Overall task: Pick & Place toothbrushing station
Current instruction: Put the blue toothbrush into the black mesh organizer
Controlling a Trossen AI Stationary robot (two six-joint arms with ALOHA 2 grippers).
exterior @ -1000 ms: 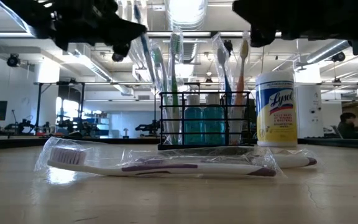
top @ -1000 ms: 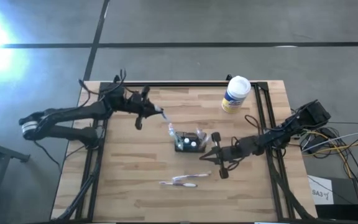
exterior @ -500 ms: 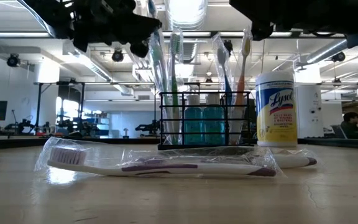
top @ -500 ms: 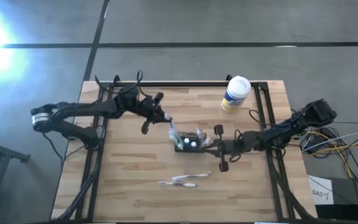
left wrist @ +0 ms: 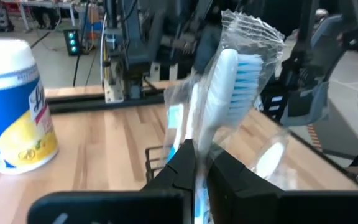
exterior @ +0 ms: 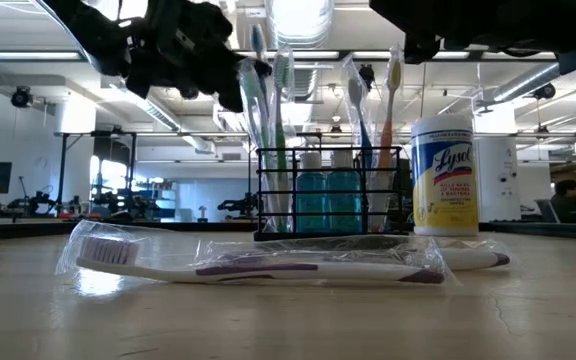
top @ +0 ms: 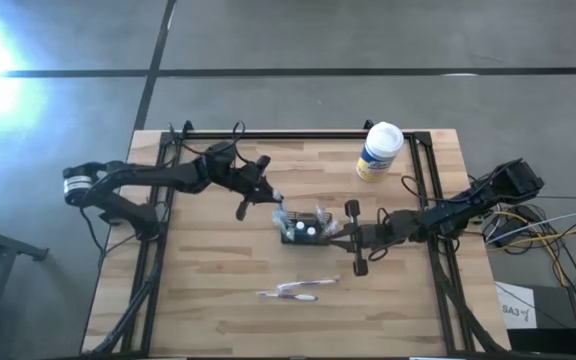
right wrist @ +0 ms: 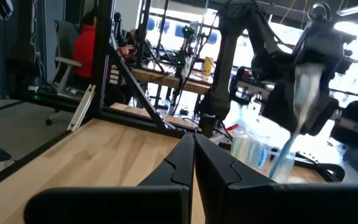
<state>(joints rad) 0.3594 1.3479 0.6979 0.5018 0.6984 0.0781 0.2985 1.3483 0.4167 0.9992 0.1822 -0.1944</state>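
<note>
Insertion step: left pincer (top: 268,193), pinching a wrapped toothbrush (left wrist: 225,78), hangs just above the toothbrushing station (top: 304,227). Next: lower into a hole. Right pincer (top: 340,231), pressed together, waits beside it.

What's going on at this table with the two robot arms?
The left pincer is shut on a plastic-wrapped blue toothbrush, holding it just above the black toothbrushing station mid-table. The right pincer is shut and empty beside the station. Two more wrapped toothbrushes lie on the table, and a wipes canister stands near the far edge.
</note>
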